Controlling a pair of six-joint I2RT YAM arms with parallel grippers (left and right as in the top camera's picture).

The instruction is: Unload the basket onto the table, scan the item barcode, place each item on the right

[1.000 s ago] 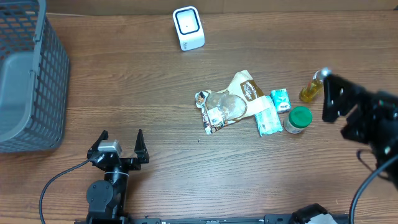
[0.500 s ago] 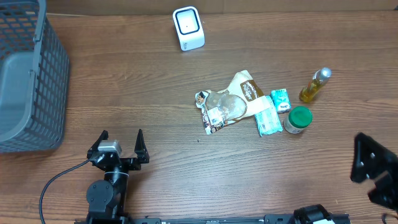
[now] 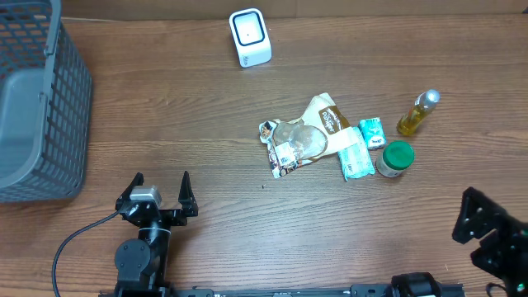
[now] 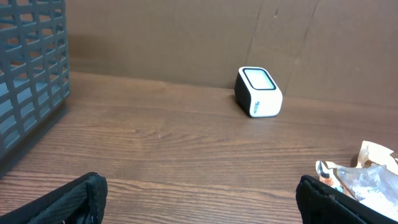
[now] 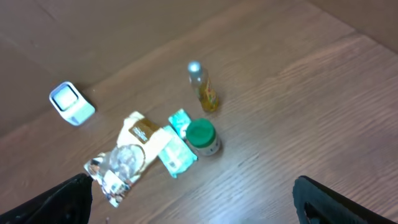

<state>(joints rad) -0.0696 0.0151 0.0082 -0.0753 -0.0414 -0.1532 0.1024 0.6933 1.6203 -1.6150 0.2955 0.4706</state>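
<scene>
Ahead of the left gripper's [image 4: 199, 200] wide jaws, bare wooden surface [image 4: 155, 143] runs to the white scanner [image 4: 259, 92]. A grey basket [image 4: 31, 68] walls off their left; crumpled packets [image 4: 364, 177] crowd their right. Ahead of the right gripper's [image 5: 196, 202] jaws stand a jar [image 5: 202, 137] and bottle [image 5: 202, 90], open surface to their right.

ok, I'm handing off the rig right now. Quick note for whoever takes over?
Left gripper: open, empty, at the near left of the table.
Right gripper: open, empty, at the near right corner, apart from the items.
Items: snack bags, white-teal pack, small teal packet, green-lid jar and yellow bottle lie clustered right of centre. Scanner stands at the far edge; basket far left.
Done: nothing picked up or at the scanner.
Left: grasp one item and present its barcode to the scanner.
</scene>
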